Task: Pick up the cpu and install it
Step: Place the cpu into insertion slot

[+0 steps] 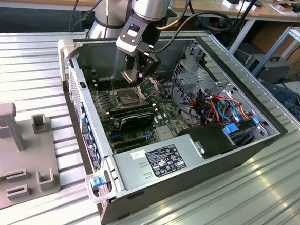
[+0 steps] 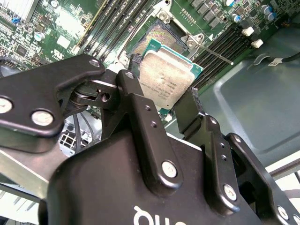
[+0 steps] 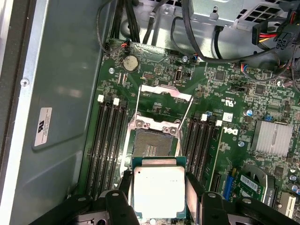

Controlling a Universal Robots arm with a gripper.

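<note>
The cpu point(image 3: 158, 191), a flat square chip with a dull silver top and green rim, sits between my black fingers point(image 3: 123, 183). My gripper point(image 3: 158, 197) is shut on its two opposite edges. In the second wrist view the cpu point(image 2: 165, 79) hangs tilted just above the dark socket point(image 2: 157, 40). The socket point(image 3: 151, 145) lies open on the green motherboard, its hinged metal frame point(image 3: 165, 92) swung back. From the exterior view my gripper point(image 1: 133, 76) hovers inside the open computer case, a short way above the socket point(image 1: 126, 95).
Memory slots point(image 3: 108, 140) flank the socket on both sides. A long black card point(image 1: 136, 119) lies beside the socket. Cables and a drive cage point(image 1: 193, 77) crowd the case toward the exterior view's right. A grey fixture point(image 1: 18, 149) stands outside the case on the ribbed metal table.
</note>
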